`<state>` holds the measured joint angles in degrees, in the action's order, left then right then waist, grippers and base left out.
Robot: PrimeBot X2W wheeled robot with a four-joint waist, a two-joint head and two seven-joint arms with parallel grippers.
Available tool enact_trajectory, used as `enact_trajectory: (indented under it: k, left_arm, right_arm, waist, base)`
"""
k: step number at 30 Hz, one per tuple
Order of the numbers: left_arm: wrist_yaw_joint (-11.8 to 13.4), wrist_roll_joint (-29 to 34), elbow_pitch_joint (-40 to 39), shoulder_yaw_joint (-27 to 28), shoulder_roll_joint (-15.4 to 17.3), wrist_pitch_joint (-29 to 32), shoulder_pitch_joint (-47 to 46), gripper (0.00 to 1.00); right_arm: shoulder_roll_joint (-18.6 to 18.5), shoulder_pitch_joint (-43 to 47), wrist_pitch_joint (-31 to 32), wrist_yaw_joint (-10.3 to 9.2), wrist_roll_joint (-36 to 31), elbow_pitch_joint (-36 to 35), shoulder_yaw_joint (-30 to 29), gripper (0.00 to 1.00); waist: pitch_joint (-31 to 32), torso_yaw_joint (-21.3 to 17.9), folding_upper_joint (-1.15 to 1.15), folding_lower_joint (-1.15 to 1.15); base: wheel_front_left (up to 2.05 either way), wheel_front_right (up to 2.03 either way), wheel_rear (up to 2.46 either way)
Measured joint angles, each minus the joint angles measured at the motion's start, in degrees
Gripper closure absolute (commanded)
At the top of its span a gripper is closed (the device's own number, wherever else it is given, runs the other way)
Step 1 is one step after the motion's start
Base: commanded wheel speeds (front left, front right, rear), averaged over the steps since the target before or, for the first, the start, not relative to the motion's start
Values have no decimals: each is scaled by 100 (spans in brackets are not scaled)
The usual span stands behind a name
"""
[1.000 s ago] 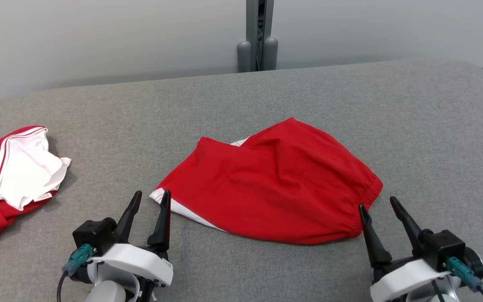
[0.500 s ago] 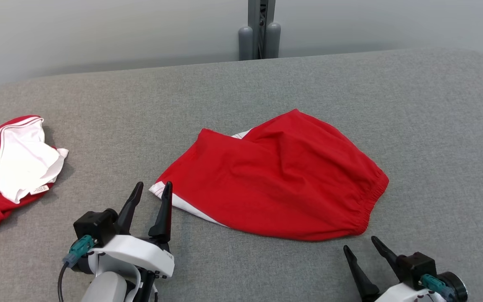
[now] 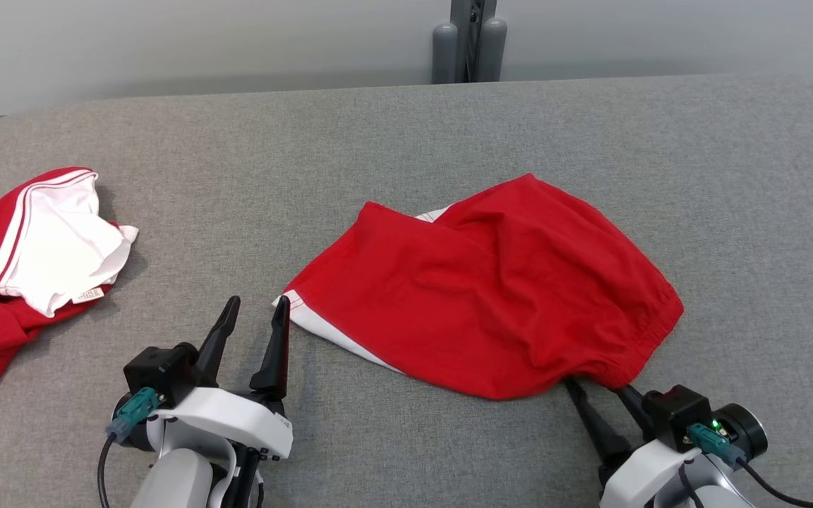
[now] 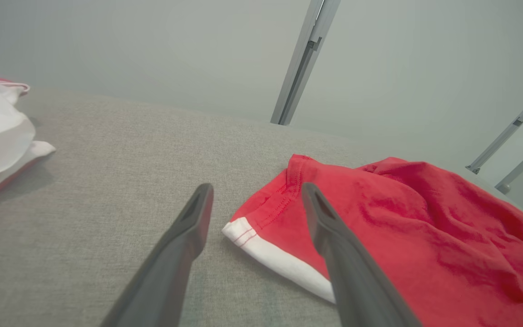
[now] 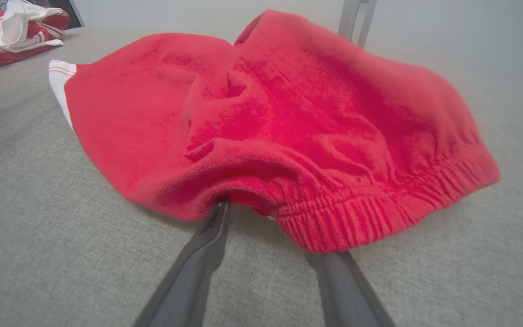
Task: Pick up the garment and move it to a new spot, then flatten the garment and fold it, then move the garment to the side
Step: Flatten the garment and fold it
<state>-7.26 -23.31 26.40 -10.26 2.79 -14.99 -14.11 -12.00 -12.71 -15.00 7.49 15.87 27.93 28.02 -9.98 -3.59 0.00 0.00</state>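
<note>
1. Lower left of the head view: the left gripper [image 3: 258,302] has its fingers apart and holds nothing. It sits over the grey fabric tabletop [image 3: 406,141], with one finger just beside the white-trimmed leg corner [image 3: 308,321] of the red shorts [image 3: 491,296].
2. Lower right: the right gripper [image 3: 598,395] points into the elastic waistband [image 5: 379,209]. Its fingertips are hidden under the cloth, so I cannot tell whether they pinch it.
3. Centre: the red shorts lie rumpled on the tabletop.
4. Left edge: a crumpled red-and-white garment [image 3: 32,261] lies well apart.
5. Top centre: a grey post [image 3: 468,42] stands behind the table.
</note>
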Motion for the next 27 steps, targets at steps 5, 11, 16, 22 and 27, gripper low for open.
enact_trajectory:
  k: [5, 11, 16, 22, 27]
  left_arm:
    - [0, 4, 3, 1, -1, 0, -13, 0]
    - [-1, -47, 31, -19, -1, 0, -8, 0]
    - [-11, -90, 25, -36, -1, -1, 38, 0]
    - [-11, -143, 22, -103, -2, 0, 59, 0]
    - [-11, -170, 27, -213, -2, 0, 28, 0]
  right_arm:
    - [-135, -19, 0, 0, 147, -357, 153, 100]
    - [-457, 21, 0, 1, 625, -887, 545, 100]
    - [-755, 17, 1, 1, 1154, -1307, 539, 100]
    - [-985, -270, 149, 0, 2065, -1384, 380, 100]
    - [-1023, -965, 794, 0, 3025, -975, 263, 100]
  waist:
    - [-11, 24, 0, 0]
    - [100, 18, 0, 0]
    - [207, -4, 0, 0]
    - [216, 15, 0, 0]
    - [114, 159, 0, 0]
  base:
    - [0, 0, 0]
    - [0, 0, 0]
    - [0, 0, 0]
    - [0, 0, 0]
    - [0, 0, 0]
